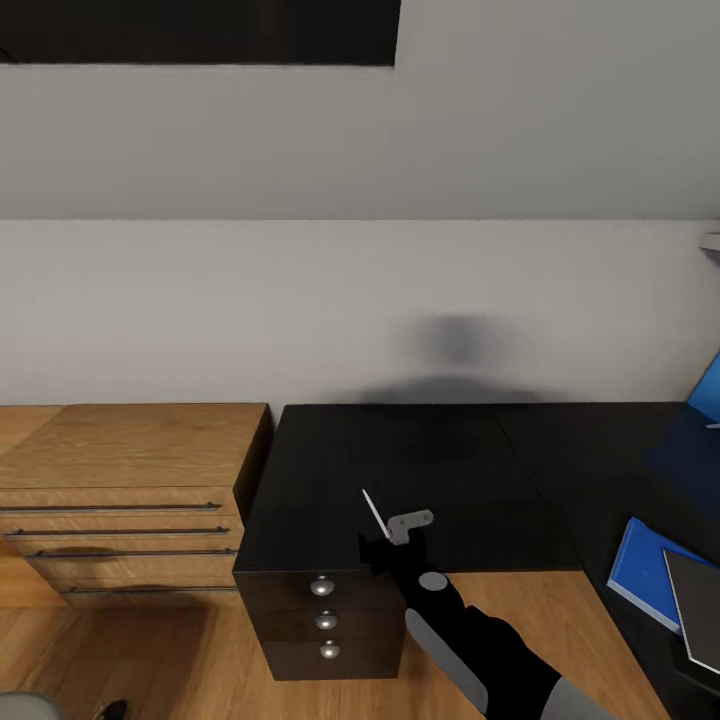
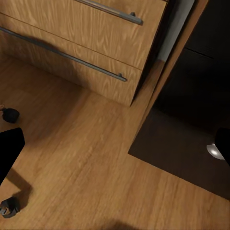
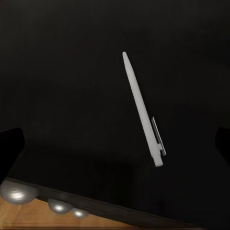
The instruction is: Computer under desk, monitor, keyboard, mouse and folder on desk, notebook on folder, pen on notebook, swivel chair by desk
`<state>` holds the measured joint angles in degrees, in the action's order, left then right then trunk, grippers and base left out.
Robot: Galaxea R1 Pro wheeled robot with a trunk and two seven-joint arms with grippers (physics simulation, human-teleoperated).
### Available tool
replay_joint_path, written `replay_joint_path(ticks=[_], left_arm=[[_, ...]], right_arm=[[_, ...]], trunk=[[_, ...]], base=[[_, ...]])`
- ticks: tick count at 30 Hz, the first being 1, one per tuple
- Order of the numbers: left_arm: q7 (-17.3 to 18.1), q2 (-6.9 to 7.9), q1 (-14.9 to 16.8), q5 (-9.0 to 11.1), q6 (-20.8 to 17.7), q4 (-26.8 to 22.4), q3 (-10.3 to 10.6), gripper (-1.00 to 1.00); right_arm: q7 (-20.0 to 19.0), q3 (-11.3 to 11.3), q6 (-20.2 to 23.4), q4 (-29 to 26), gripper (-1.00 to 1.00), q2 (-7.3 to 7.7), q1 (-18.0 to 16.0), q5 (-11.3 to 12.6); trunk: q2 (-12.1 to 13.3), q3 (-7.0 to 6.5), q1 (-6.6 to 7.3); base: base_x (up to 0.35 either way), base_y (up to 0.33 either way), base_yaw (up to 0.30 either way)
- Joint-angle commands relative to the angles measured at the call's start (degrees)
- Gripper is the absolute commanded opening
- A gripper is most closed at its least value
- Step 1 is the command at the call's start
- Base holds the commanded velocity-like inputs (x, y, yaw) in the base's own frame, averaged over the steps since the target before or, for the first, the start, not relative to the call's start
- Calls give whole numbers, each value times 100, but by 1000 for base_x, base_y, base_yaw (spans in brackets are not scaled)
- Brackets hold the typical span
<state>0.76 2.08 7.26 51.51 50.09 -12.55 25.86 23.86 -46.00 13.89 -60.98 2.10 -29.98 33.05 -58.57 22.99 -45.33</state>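
The silvery pen (image 3: 141,108) lies on the black desk (image 1: 400,460), close to its front edge above the drawer unit (image 1: 325,620) with round silver knobs. My right gripper (image 3: 117,143) hovers over it, open, with one dark finger on either side and neither touching it. In the head view the pen (image 1: 375,515) pokes out just beyond my right gripper (image 1: 385,545). At the desk's right end lies the blue folder (image 1: 640,570) with the dark notebook (image 1: 700,610) on it. My left gripper (image 2: 115,148) hangs open over the wood floor, holding nothing.
A light wooden dresser (image 1: 130,490) with long bar handles stands against the desk's left side. A pale sloped wall rises behind both. Two black castors (image 2: 9,115) rest on the floor near my left gripper. A bright blue tilted surface (image 1: 708,392) shows at the right edge.
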Motion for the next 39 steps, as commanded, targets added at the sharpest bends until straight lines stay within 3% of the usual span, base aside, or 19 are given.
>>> replay_joint_path(ticks=[1, 22, 24, 32, 39], left_arm=[[9, 3, 3, 61, 18, -2, 45, 100], [29, 12, 3, 44, 23, 152, 57, 100], [29, 12, 3, 44, 25, 163, 58, 100], [31, 13, 3, 36, 22, 173, 59, 100], [31, 12, 3, 34, 25, 174, 60, 100]], right_arm=[[48, -23, 25, -11, 100, 7, -8, 35], [47, -23, 61, 4, 100, 9, -8, 15], [40, -25, 61, 6, 100, 9, -8, -65], [10, -46, 181, 7, 100, 9, -8, -783], [-29, -65, 239, 7, 100, 16, -8, -900]], trunk=[[-4, 7, 0], [-4, 7, 0], [-4, 7, 0], [-4, 7, 0], [-4, 7, 0]], base=[[0, 0, 0], [0, -60, 0], [0, -8, 0], [63, -2, 0], [175, 0, 0]])
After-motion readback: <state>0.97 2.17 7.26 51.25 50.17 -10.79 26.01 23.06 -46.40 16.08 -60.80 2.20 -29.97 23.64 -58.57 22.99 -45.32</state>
